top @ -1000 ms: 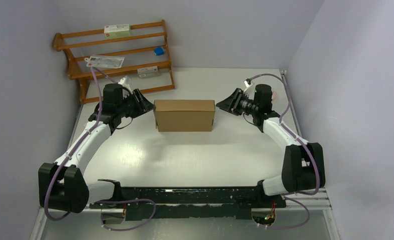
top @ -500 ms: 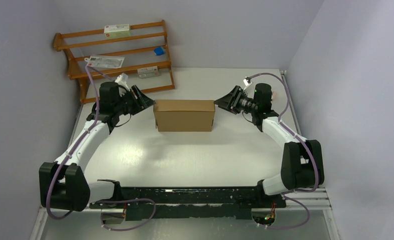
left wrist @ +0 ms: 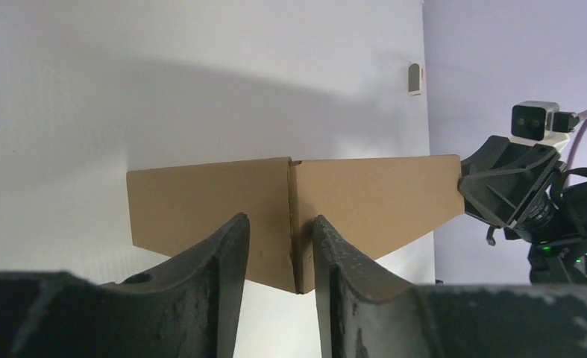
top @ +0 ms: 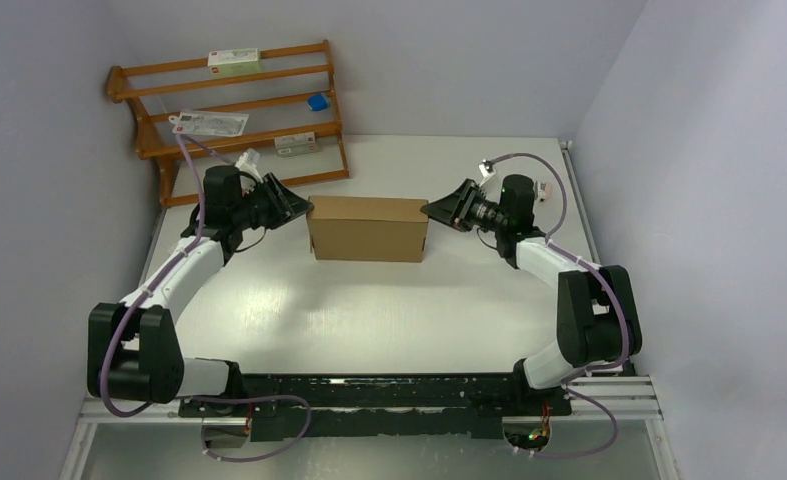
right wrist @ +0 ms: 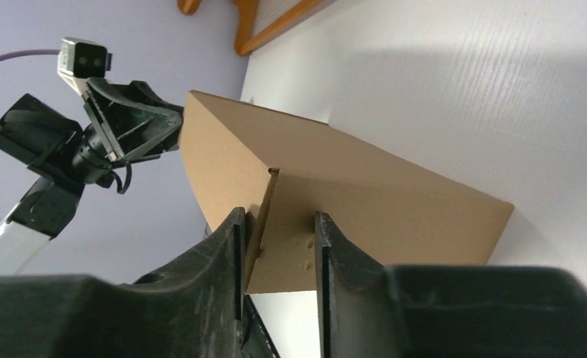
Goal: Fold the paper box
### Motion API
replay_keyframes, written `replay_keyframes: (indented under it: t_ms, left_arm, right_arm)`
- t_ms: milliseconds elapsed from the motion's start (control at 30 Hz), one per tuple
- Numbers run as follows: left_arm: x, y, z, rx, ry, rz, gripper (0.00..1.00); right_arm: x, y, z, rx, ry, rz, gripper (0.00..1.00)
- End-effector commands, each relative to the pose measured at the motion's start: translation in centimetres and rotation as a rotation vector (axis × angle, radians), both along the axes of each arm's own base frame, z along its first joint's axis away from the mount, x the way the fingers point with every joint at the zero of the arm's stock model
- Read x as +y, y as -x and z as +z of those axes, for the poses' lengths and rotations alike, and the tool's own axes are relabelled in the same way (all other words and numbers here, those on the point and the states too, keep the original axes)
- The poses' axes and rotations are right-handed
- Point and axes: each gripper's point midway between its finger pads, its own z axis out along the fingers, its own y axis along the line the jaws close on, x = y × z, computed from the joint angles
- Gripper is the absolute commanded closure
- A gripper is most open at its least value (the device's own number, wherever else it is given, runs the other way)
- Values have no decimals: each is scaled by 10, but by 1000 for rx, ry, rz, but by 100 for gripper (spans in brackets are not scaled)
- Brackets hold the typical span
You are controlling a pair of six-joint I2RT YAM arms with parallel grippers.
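One paper box [top: 369,230], closed brown cuboid, on table [top: 369,320]; left gripper [top: 299,206] at its left end, jaws narrowly parted; right gripper [top: 437,210] at its right end, jaws likewise narrow. Contact at either end: most likely at the right, cannot tell at the left.

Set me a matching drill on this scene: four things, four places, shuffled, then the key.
Things:
1. box
2. left gripper
3. right gripper
4. rack

Places:
a. at the box's right end
b. far left corner of the table
c. middle of the table
d. at the box's left end

Pairs: 1-c, 2-d, 3-a, 4-b
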Motion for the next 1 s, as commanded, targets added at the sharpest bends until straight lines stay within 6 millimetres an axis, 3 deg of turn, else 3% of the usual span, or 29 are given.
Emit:
replay_keyframes:
  t_ms: [0, 167, 367, 467, 733, 833, 967]
  left_arm:
    - [7, 15, -49, 152, -25, 5, 61]
    - [19, 20, -65, 202, -32, 36, 67]
    - [28, 21, -71, 225, -84, 43, 68]
    - [34, 21, -72, 233, -118, 48, 68]
    - [33, 24, -71, 241, -170, -31, 68]
    - [40, 25, -70, 238, -217, -19, 68]
    - [44, 25, -68, 226, -238, -7, 68]
  right_arm:
    - [2, 25, -60, 148, 13, 34, 75]
    - [-6, 44, -97, 213, 65, 35, 90]
    - [-28, 60, -148, 275, 222, 1, 100]
    - [-31, 62, -147, 253, 245, 6, 100]
    - [-10, 58, -89, 176, 65, 74, 100]
    - [-15, 55, -101, 270, 77, 19, 100]
    - [-36, 54, -141, 411, 215, -113, 100]
